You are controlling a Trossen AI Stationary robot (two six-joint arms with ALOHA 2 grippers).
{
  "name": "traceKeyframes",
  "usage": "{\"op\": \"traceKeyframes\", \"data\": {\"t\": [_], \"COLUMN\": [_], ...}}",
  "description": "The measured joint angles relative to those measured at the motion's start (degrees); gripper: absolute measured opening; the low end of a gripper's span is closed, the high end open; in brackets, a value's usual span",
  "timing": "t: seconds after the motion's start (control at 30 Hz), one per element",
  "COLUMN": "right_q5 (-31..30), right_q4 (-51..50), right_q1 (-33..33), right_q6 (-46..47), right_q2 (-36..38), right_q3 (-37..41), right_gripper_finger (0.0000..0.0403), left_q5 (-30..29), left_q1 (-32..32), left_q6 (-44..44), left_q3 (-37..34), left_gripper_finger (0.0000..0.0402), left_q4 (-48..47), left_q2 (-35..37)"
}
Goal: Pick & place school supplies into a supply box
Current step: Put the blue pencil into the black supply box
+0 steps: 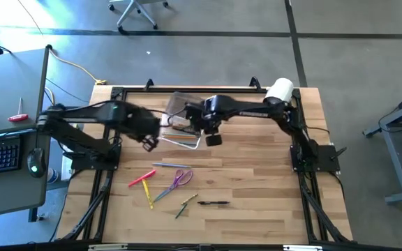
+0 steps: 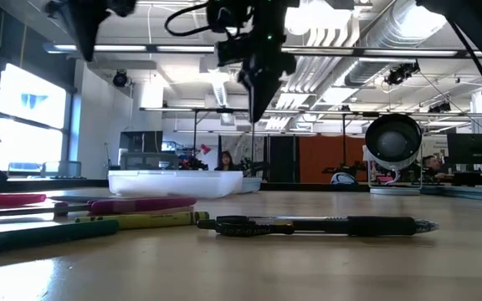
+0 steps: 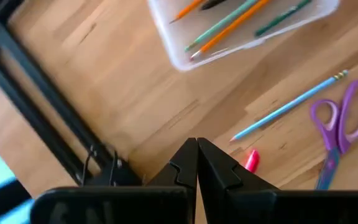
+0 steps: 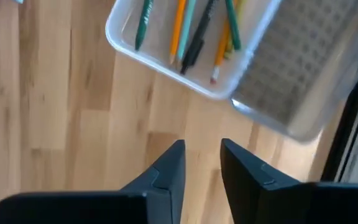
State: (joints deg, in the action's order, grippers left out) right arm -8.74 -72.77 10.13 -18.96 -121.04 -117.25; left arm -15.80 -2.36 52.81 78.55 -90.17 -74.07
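My right gripper (image 4: 202, 163) hovers empty, fingers apart, beside the clear plastic supply box (image 4: 166, 62); seven pens and pencils visible inside, partly cut off. Left gripper (image 3: 197, 163) pinched together, empty. Purple-handled scissors (image 1: 181, 179) and about six loose pens remain on the wooden table (image 1: 257, 195).
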Motion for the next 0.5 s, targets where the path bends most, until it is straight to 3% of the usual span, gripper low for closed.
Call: {"op": "traceKeyframes", "data": {"t": [0.13, 0.23, 0.33, 0.5], "right_q5": [1.67, 3.87, 6.57, 7.1], "right_q4": [-2.03, -1.21, 0.41, 0.95], "right_q1": [2.47, 4.12, 5.38, 6.79], "right_q6": [0.92, 0.85, 0.53, 0.33], "right_q2": [5.24, 9.09, 12.48, 15.78], "right_q3": [0.04, -0.02, 0.0, -0.07], "right_gripper_finger": [0.0066, 0.006, 0.0057, 0.0059], "left_q5": [-2.76, -3.75, -4.94, -6.29], "left_q1": [-6.06, -10.96, -15.27, -18.41], "left_q6": [13.28, 18.22, 14.72, -2.42], "left_q3": [-9.06, -17.27, -26.02, -38.3], "left_gripper_finger": [0.0046, 0.0046, 0.0046, 0.0046], "left_q4": [1.53, 7.18, 21.65, 49.28], "left_q2": [7.71, 12.64, 14.78, 14.76]}}
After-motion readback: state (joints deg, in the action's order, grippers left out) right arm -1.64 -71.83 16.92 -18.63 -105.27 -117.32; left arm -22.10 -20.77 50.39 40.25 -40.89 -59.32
